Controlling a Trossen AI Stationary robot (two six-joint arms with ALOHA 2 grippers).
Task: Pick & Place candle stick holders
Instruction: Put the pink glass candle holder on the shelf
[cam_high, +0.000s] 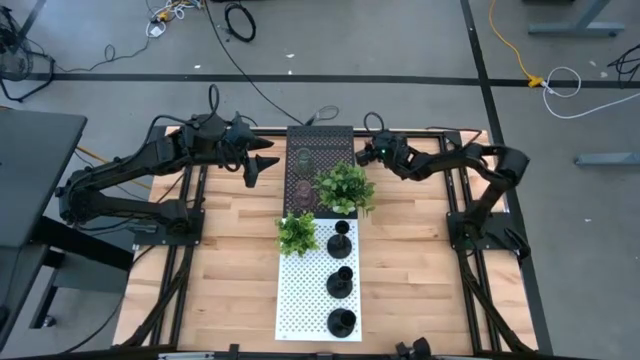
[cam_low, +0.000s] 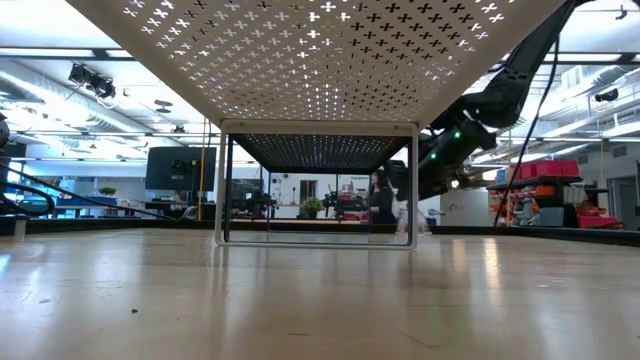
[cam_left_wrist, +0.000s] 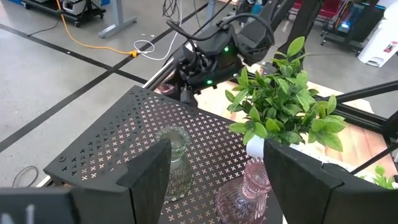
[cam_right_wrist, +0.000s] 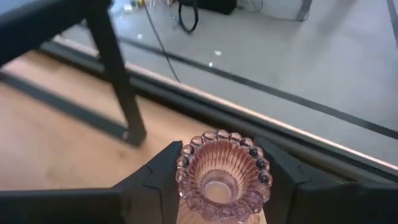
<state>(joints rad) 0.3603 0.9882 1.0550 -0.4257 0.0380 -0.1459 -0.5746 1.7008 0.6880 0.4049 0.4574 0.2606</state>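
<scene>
A pink glass candle stick holder (cam_right_wrist: 222, 179) sits between the fingers of my right gripper (cam_right_wrist: 221, 186), which is beside the right edge of the black perforated shelf (cam_high: 335, 140). On that shelf stand a greenish glass holder (cam_left_wrist: 174, 158), another pink glass holder (cam_left_wrist: 249, 186) and a leafy plant (cam_left_wrist: 280, 112). Three black holders (cam_high: 340, 282) stand in a row on the white perforated board (cam_high: 300, 300). My left gripper (cam_left_wrist: 216, 149) hovers open at the shelf's left edge (cam_high: 262, 165), holding nothing. My right gripper pinches the pink glass holder just below its beaded top rim (cam_right_wrist: 186, 177), one finger (cam_right_wrist: 155, 183) on each side. The fingers slant down toward it. The holder stands upright, mouth up. Its base is outside the frame, so what it rests on cannot be told.
A second small plant (cam_high: 297, 232) stands at the white board's far left corner. Dark frame bars (cam_right_wrist: 118, 81) run along the wooden table's far edge. Bare wood lies on both sides of the board (cam_high: 230, 260).
</scene>
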